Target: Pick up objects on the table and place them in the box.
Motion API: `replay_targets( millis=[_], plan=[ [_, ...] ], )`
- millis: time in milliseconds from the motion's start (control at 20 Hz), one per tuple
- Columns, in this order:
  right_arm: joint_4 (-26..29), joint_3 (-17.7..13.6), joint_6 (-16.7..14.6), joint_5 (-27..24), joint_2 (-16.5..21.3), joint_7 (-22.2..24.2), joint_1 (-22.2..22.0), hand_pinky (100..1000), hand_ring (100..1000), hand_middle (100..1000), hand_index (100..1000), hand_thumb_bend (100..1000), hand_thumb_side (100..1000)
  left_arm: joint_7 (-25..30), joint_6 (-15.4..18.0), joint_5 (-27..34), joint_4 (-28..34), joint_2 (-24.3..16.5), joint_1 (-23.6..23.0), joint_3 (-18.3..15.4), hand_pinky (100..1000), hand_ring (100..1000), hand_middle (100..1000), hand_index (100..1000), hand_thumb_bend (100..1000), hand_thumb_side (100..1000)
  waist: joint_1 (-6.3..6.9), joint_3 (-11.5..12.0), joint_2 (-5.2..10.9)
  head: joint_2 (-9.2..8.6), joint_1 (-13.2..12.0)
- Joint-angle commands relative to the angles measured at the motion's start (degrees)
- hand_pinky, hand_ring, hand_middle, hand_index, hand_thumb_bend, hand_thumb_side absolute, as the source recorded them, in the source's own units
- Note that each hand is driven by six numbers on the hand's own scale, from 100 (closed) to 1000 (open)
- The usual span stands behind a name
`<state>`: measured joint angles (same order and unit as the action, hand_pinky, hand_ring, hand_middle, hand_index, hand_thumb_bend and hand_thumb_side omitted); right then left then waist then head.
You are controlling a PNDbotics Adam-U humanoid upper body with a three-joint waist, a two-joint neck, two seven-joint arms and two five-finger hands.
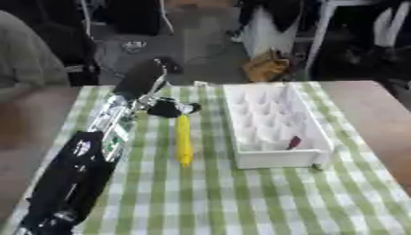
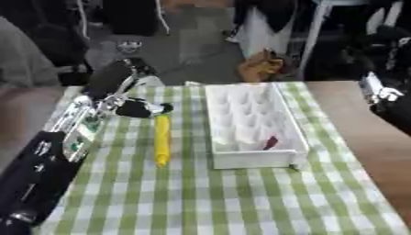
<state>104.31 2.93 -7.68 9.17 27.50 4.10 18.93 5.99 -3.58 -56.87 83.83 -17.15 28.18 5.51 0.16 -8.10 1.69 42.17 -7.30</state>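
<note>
My left hand (image 1: 170, 108) reaches over the checked surface (image 1: 241, 197), fingers open high above the far end of the yellow stick (image 1: 185, 140), beside the white box (image 1: 277, 158).

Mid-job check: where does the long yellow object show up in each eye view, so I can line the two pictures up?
Left eye view: the yellow object lies lengthwise on the checked cloth, left of centre, just left of the white box.
Right eye view: the same object sits further left in the picture, again left of the box.
Shared landmark: the small dark red item in the box's near right part.
</note>
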Motion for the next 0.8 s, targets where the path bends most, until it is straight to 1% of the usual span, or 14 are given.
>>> replay_targets(
  millis=[50,100,200,350,550,800],
  plan=[
    [0.3,-0.8,0.0,0.2,1.5,-0.5,0.6,741,778,781,948,268,554,-1.2,-3.2,3.4,6.2,-1.5,-2.8,-4.4,697,737,630,758,634,657,-0.80,0.0,-0.13,-0.74,0.4],
    [0.3,-0.7,0.0,0.2,1.5,-0.4,0.6,741,778,781,948,269,554,-2.2,-4.2,4.5,7.8,-1.7,-4.5,-5.1,699,737,630,758,629,664,-0.78,-0.2,-0.10,-0.72,0.3],
    [0.2,-0.7,0.0,0.2,1.5,-0.4,0.7,741,778,781,948,269,554,-4.0,-5.6,6.5,11.1,-2.1,-7.4,-5.3,699,737,630,758,629,664,-0.76,-0.3,-0.09,-0.69,0.2],
    [0.2,-0.7,0.0,0.2,1.4,-0.4,0.6,741,778,781,948,268,554,-4.9,-7.8,9.4,14.6,-2.3,-10.2,-6.0,696,735,626,755,620,667,-0.74,-0.4,-0.13,-0.70,0.2],
    [0.2,-0.7,0.0,0.2,1.5,-0.4,0.6,741,778,781,948,268,553,-5.8,-8.8,13.7,15.9,-2.6,-11.4,-6.6,696,735,626,755,620,666,-0.76,-0.3,-0.16,-0.79,0.0],
    [0.2,-0.7,0.0,0.3,1.5,-0.4,0.6,741,778,781,948,268,554,-7.0,-8.3,19.1,15.4,-3.3,-11.7,-6.9,696,735,626,755,620,666,-0.75,-0.3,-0.17,-0.81,0.0]
  ],
)
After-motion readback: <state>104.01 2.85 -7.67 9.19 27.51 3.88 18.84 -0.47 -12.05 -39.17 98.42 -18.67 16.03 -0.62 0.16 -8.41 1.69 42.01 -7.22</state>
